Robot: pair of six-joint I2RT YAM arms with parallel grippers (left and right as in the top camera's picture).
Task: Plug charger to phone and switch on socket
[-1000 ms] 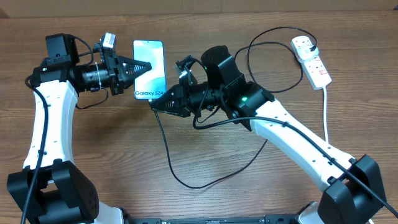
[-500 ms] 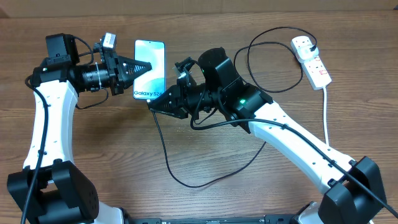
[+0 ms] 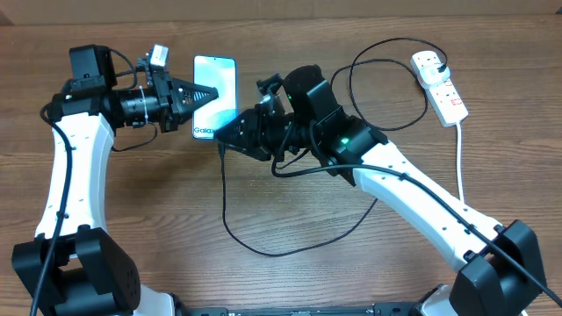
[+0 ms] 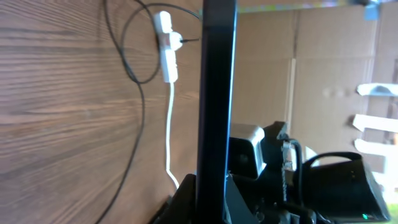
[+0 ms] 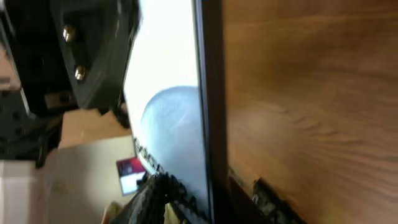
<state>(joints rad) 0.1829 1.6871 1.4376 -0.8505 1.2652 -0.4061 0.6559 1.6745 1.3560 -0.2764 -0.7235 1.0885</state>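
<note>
Plug-in step: left gripper clamps phone, right gripper, width unclear, at its 6 o'clock end where charger leads; next likely needs the socket switch, 2 o'clock.

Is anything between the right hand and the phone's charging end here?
Yes, the charger plug. The right hand sits right at the lower end of the phone, which the left hand holds by its side. Only the charger cable runs down the table from that spot.
</note>
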